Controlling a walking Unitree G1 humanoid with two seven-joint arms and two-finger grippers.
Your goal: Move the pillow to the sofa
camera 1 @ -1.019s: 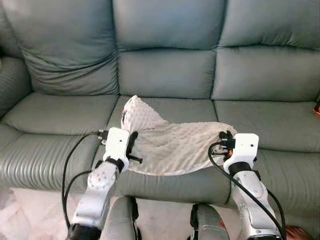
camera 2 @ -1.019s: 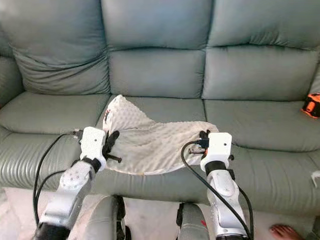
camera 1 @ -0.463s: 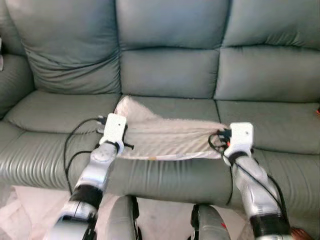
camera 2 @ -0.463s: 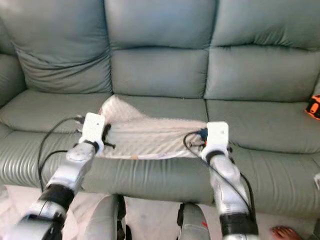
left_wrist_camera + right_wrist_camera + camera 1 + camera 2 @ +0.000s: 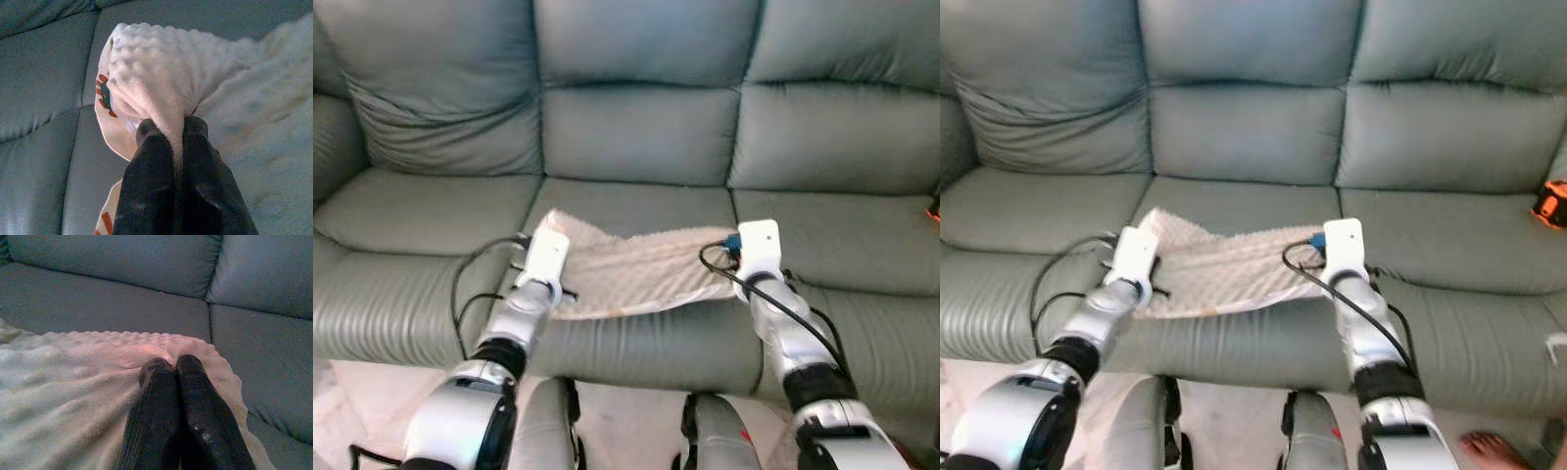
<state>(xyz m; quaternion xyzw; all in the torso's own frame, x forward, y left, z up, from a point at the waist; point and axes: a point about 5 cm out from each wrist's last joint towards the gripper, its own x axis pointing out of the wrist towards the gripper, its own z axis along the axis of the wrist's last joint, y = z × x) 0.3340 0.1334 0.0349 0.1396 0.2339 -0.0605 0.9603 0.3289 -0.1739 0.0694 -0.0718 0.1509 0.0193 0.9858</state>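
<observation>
The pillow (image 5: 641, 271) is a flat, cream, bumpy-textured one lying rumpled on the middle seat cushion of the grey-green sofa (image 5: 636, 137), close to the front edge. My left gripper (image 5: 172, 128) is shut on the pillow's left edge, where a fold of fabric with a red and green print stands up between the fingers (image 5: 146, 134). My right gripper (image 5: 171, 364) is shut on the pillow's right edge, its fingers (image 5: 191, 367) pressed together over the fabric. From the head, the left wrist (image 5: 548, 257) and right wrist (image 5: 759, 242) flank the pillow.
An orange object (image 5: 1552, 204) rests on the right seat cushion at the picture's edge. A person's bare foot (image 5: 1489, 452) is on the floor at the lower right. The left seat cushion (image 5: 421, 211) and right seat cushion (image 5: 842, 230) are bare beside the pillow.
Both grippers have moved forward and down over the seat. The pillow, held up and sagging between them a second ago, now lies on the middle cushion. The camera shifted slightly.
</observation>
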